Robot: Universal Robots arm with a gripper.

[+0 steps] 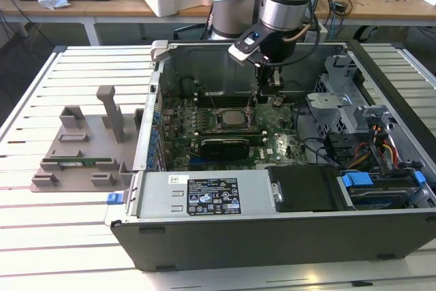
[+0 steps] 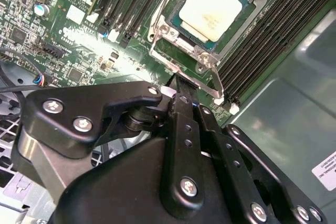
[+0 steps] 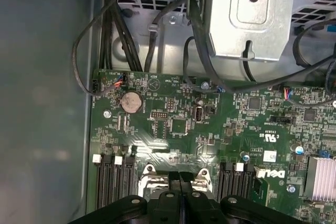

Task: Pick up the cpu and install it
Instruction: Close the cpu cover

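The cpu (image 2: 212, 9), a square chip with a pale silver top, lies flat in its socket on the green motherboard (image 3: 173, 124). In the exterior view the cpu (image 1: 235, 119) sits mid-board inside the open computer case (image 1: 272, 230). My gripper (image 1: 253, 108) reaches down into the case just beside the socket, on the exterior view's right of the chip. In both wrist views its black fingers (image 2: 178, 90) are pressed together with nothing between them. The fingertips (image 3: 180, 179) hover at the socket's metal frame and wire lever (image 2: 212, 80), a little off the cpu.
A black graphics card (image 1: 221, 144) lies just in front of the socket. Memory slots (image 2: 268, 40) flank the socket. A metal drive cage (image 1: 340, 97) and cables (image 1: 381, 151) crowd the case's right. A grey parts fixture (image 1: 82, 148) stands on the table outside the case.
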